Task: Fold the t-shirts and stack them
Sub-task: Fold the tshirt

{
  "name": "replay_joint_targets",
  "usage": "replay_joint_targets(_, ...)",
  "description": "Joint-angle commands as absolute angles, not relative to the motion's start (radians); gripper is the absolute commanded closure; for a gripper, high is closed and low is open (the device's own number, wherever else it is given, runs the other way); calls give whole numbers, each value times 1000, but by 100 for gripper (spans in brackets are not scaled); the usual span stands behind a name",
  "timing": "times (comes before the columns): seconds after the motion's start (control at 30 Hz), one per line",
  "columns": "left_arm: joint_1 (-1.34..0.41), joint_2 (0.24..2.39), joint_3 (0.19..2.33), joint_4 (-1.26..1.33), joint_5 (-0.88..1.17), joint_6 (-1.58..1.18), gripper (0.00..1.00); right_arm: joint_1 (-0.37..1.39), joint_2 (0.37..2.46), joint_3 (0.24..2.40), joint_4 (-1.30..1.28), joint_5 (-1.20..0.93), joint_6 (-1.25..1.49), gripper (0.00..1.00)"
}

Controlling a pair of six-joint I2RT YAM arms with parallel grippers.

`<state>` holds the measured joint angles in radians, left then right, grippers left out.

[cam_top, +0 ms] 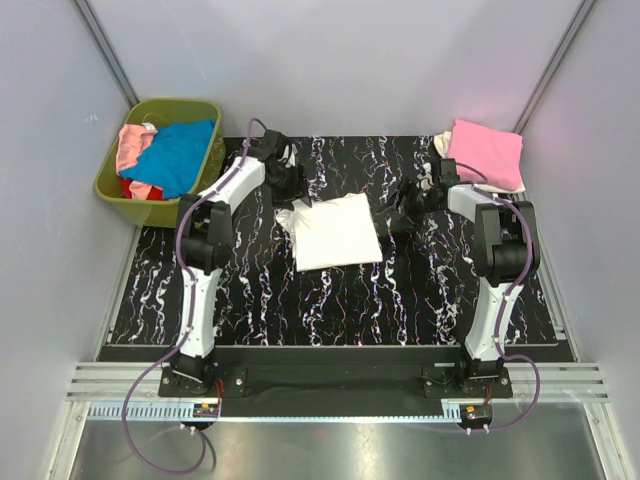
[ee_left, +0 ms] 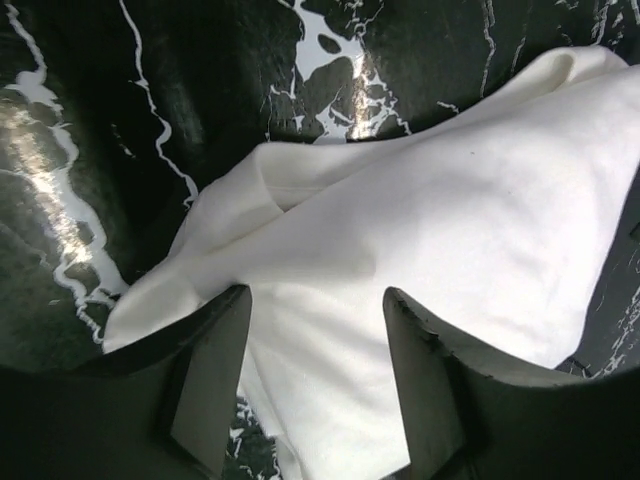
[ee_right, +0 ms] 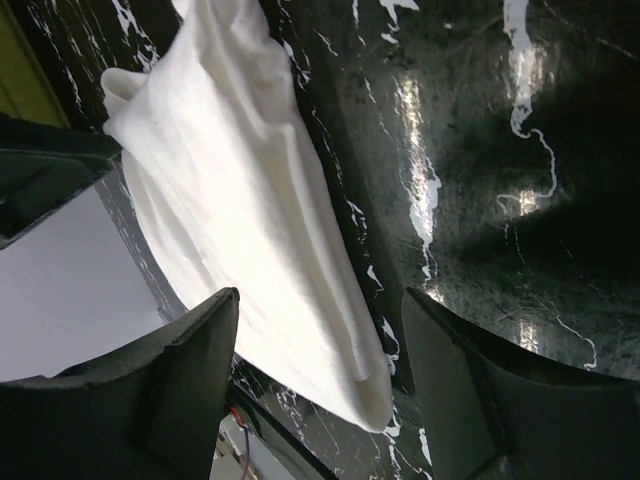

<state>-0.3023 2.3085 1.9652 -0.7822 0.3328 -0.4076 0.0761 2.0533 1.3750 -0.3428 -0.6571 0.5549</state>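
The folded white cloth t-shirt point(cam_top: 330, 232) lies centrally on the black white-veined counter point(cam_top: 250, 300), bare room open all round it; the left claw point(ee_left: 318, 300) hangs spread and empty over its far-left corner; the right claw point(ee_right: 320, 300), likewise spread, is beside its right edge; a folded pink t-shirt point(cam_top: 487, 153) sits far right; the olive-green plastic basket point(cam_top: 110, 185) far left holds blue, pink, red cloth point(cam_top: 180, 155).

the left arm point(cam_top: 200, 300) and right arm point(cam_top: 487, 310) have white shells over black joints; purple cables point(cam_top: 127, 405) loop from black bases point(cam_top: 195, 378); claw fingers point(ee_left: 205, 380) are dark, blunt wedges.
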Motion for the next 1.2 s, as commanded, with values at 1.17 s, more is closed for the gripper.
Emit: replay_joint_targets(1.17, -305, 2134, 1578, -824, 161, -187, 63, 431, 1829, 1198, -419, -473, 609, 43)
